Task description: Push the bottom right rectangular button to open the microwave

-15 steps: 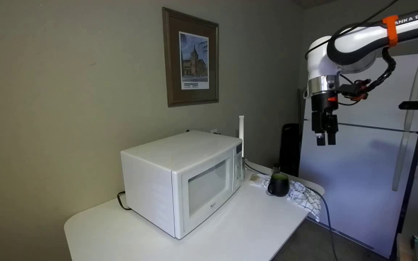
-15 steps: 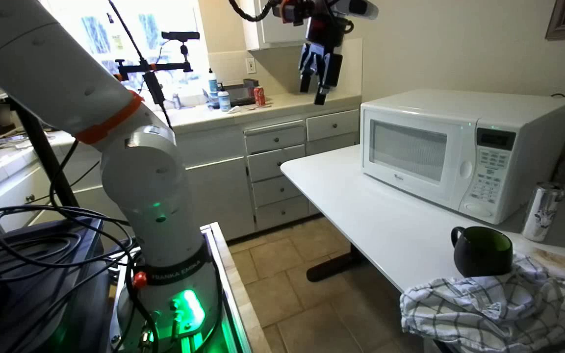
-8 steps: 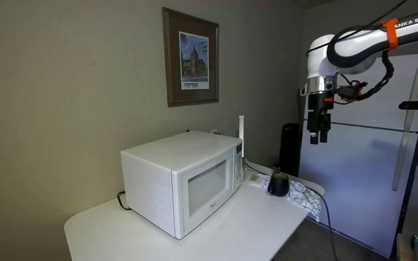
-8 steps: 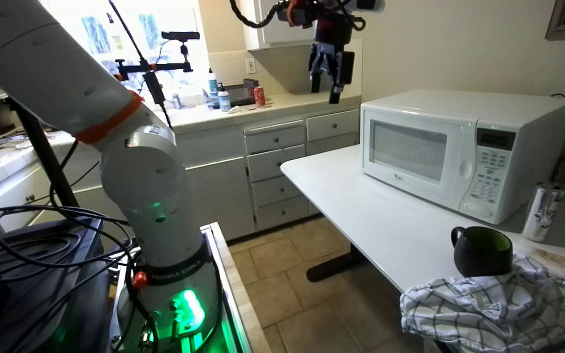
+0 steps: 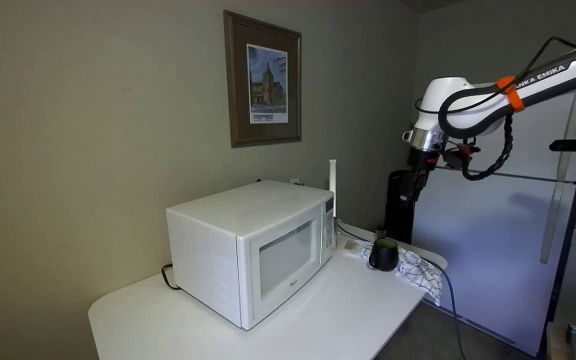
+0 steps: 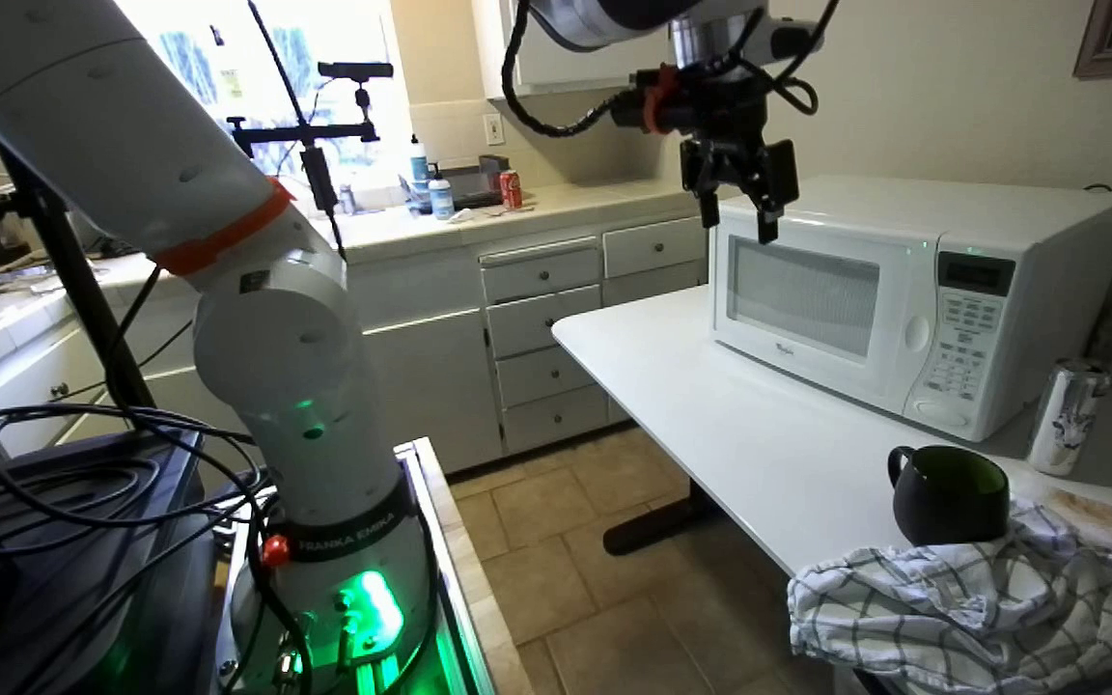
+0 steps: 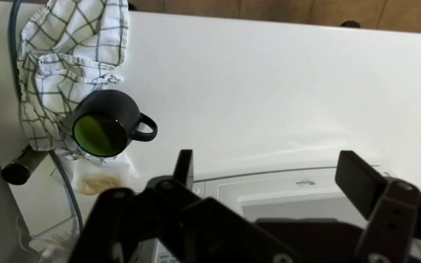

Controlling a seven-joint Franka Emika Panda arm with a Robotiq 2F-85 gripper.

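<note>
The white microwave (image 6: 1077, 280) stands on a white table, its door shut, and it also shows in an exterior view (image 5: 203, 270). Its bottom right button (image 6: 942, 413) is a wide pale shape under the keypad (image 6: 961, 357). In the wrist view the microwave front (image 7: 228, 191) lies beyond the fingers, and an edge of the button (image 7: 196, 190) shows beside a fingertip. My black gripper (image 7: 267, 160) is open, with nothing between its fingers. In both exterior views the gripper (image 6: 739, 217) (image 5: 408, 198) hangs in the air in front of the microwave, above the table, touching nothing.
A dark mug (image 6: 942, 512) and a checkered cloth (image 6: 903, 608) lie at the near table end. A silver can (image 6: 1066, 420) stands beside the microwave's control side. A cable (image 5: 450, 290) runs over the table edge (image 5: 403, 320). Kitchen drawers (image 6: 546, 338) stand behind.
My gripper has moved towards the microwave and lower, and it now tilts. In the exterior views the arm has come down. The microwave, mug and cloth have not moved.
</note>
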